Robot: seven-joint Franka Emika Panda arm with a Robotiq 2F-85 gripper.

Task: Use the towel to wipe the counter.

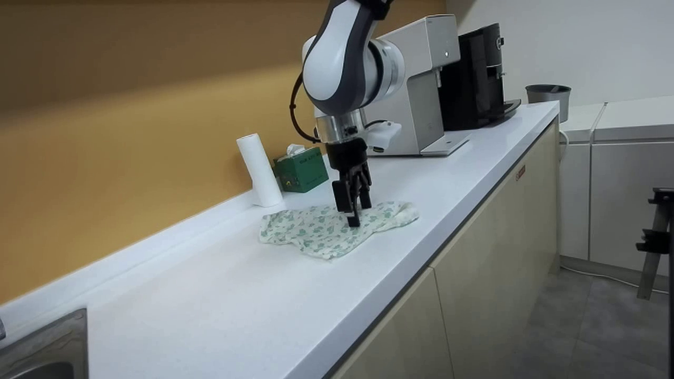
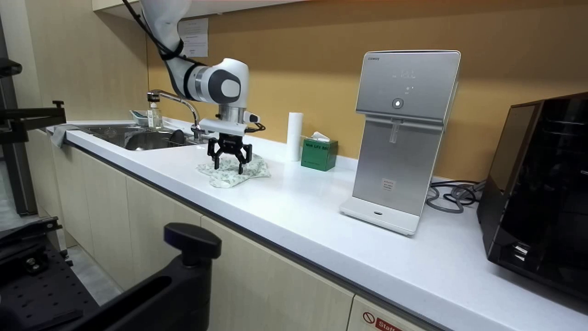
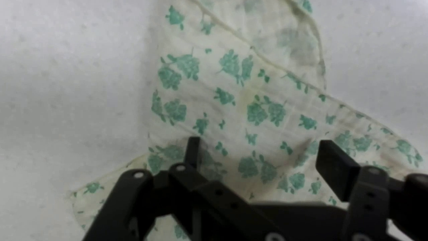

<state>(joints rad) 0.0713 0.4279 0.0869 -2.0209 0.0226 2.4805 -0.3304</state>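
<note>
1. Wrist view: my gripper (image 3: 260, 149) is released, its two fingers (image 3: 334, 164) spread well apart, with the towel (image 3: 230, 97) showing between and beyond them.
2. The towel, pale with a green flower print, lies spread and slightly rumpled on the white counter (image 1: 200, 295); near its far side one edge slants across another layer of cloth.
3. In both exterior views I point down at the towel, my fingers reaching its surface or just above; whether they press on it I cannot tell.
4. In an exterior view, a white paper roll (image 2: 294, 137) stands beside a green tissue box (image 2: 317, 154), and a silver dispenser (image 2: 404, 156) stands farther along.
5. In both exterior views the sink (image 1: 79, 331) lies apart from the towel.
</note>
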